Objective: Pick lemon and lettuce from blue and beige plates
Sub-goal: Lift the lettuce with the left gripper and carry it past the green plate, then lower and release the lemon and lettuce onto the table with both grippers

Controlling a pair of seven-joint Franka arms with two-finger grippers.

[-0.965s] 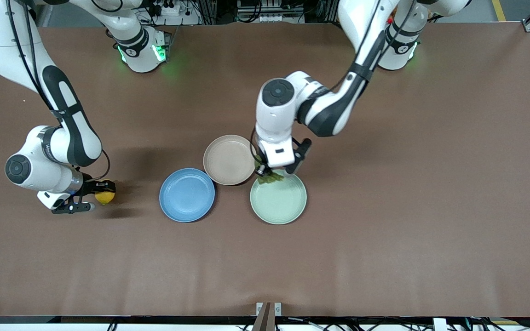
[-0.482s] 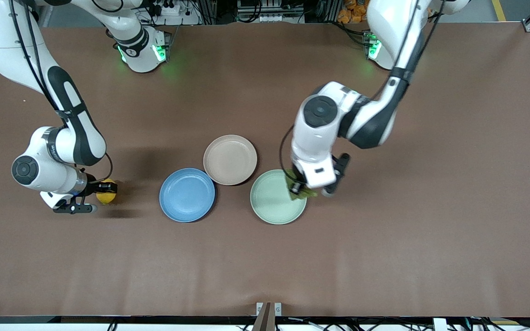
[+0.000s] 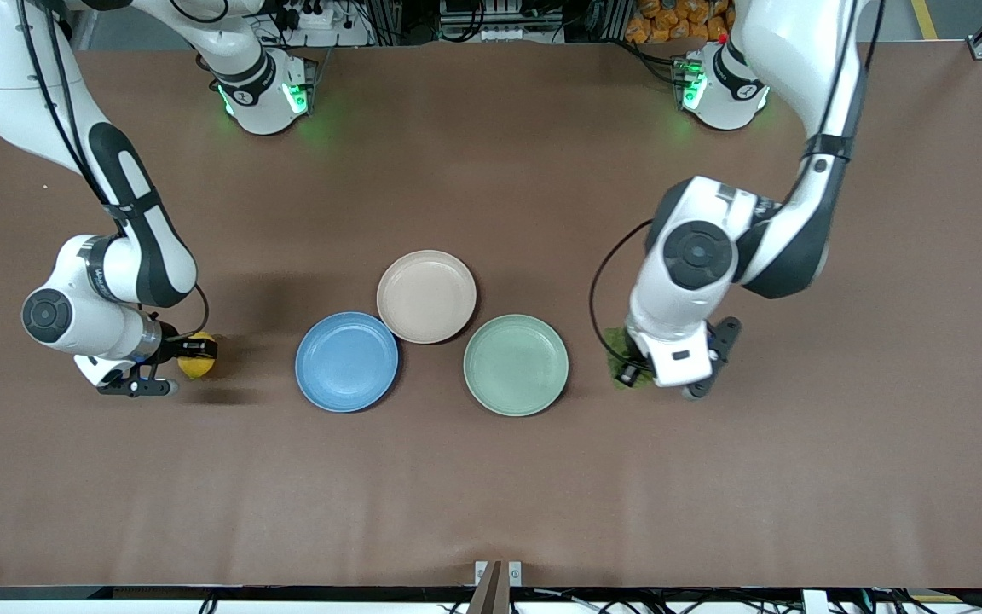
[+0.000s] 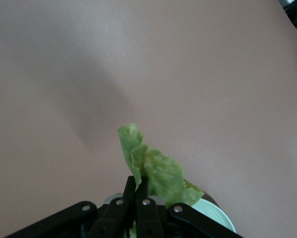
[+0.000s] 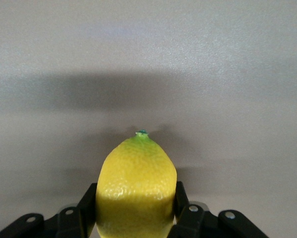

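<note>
Both picks done: left pincer (image 3: pixel 640 373) clamps lettuce (image 3: pixel 620 368), right pincer (image 3: pixel 169 365) grips lemon (image 3: pixel 195 365), both over bare tabletop (image 3: pixel 798 469); next likely set-down

Yellow lemon (image 5: pixel 137 191), green lettuce (image 4: pixel 153 168), blue plate (image 3: pixel 346 362), beige plate (image 3: pixel 426 297), mint plate (image 3: pixel 516 365) are showing on brown bench (image 3: pixel 491 477).

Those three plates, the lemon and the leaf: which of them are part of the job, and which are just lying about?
Part of the job:
- lemon, gripped by the right gripper
- lettuce, pinched in the left gripper
- blue plate, nothing on it
- beige plate, nothing on it

Just lying about:
- mint-green plate, beside the other two, toward the left arm's end
</note>
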